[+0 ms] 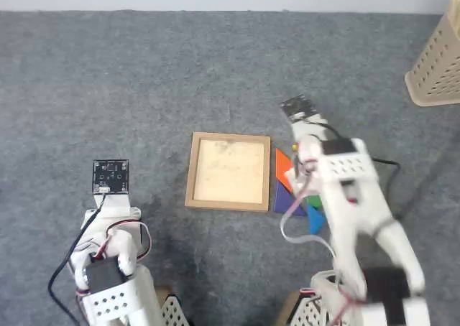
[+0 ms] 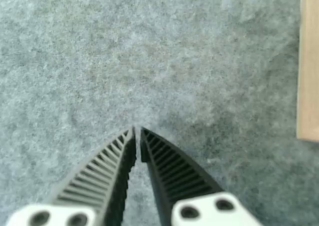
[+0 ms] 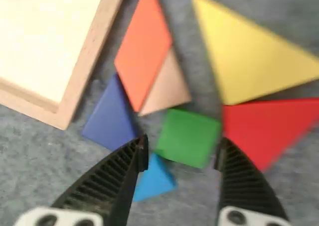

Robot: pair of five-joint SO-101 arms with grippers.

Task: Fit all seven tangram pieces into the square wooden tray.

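The left gripper [image 2: 137, 132] hung over the grey table [image 2: 149, 47], its fingers drawn together on nothing. The square wooden tray [image 1: 191, 169] lay mid-table, its floor bare. Just right of it clustered the tangram pieces [image 3: 144, 47]. Above them, the right gripper [image 3: 182, 146] held its fingers wide, either side of the green square [image 3: 192, 134].
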